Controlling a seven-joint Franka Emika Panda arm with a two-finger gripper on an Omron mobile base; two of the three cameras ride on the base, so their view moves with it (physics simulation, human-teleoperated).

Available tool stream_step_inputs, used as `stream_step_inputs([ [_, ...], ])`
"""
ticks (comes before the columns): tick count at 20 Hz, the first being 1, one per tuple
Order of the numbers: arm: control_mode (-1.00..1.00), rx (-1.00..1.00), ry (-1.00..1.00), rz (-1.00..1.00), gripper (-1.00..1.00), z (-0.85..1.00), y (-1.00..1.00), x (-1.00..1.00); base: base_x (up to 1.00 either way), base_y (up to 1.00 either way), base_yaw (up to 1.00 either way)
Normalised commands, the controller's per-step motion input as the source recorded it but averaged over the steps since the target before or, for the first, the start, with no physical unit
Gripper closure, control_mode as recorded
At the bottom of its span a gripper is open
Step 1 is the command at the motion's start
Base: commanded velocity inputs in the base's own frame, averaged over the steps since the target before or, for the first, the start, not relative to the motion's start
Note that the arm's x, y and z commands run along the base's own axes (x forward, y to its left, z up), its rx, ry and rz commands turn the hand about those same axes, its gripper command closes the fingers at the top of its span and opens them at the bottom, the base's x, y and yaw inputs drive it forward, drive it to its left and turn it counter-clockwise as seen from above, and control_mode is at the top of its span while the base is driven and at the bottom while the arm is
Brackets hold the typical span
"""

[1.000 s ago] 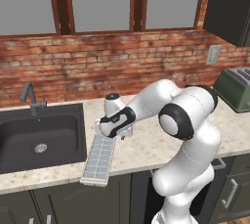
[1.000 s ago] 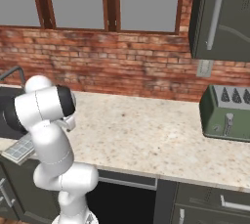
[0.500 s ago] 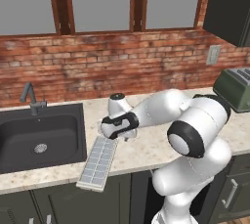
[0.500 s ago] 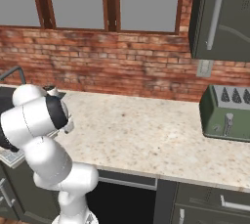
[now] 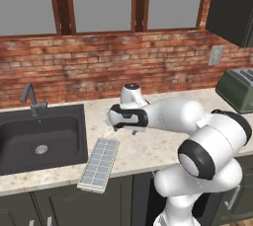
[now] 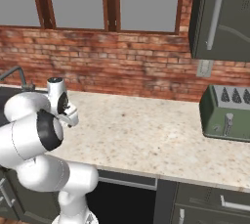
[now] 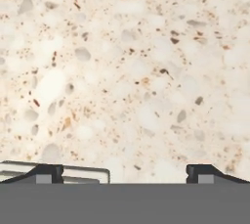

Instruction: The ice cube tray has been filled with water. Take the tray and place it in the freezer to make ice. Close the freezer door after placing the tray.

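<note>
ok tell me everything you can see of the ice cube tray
The ice cube tray is a flat, pale grey-white rectangle with two rows of small square cells, plastic by its look. It lies flat on the speckled counter just right of the black sink, angled, its near end jutting over the counter's front edge. Nothing grips it: the open fingers hover above its far end. Water in the cells cannot be made out.

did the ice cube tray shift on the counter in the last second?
Yes. In the left base view the ice cube tray has slid a little toward the counter's front, beside the sink, its near end over the counter edge.
</note>
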Motion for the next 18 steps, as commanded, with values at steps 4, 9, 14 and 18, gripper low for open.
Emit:
stream_step_inputs([
  [4,-1.0,0.0,-0.05,0.01,-1.0,0.12,0.0,-0.64,0.0,0.0,0.0],
  [9,-1.0,0.0,-0.1,0.04,-1.0,0.31,0.0,-0.63,0.0,0.0,0.0],
  [14,-1.0,0.0,-0.12,0.07,-1.0,0.49,0.0,-0.52,0.0,0.0,0.0],
  [18,-1.0,0.0,-0.06,0.12,-1.0,0.49,0.0,-0.29,0.0,0.0,0.0],
])
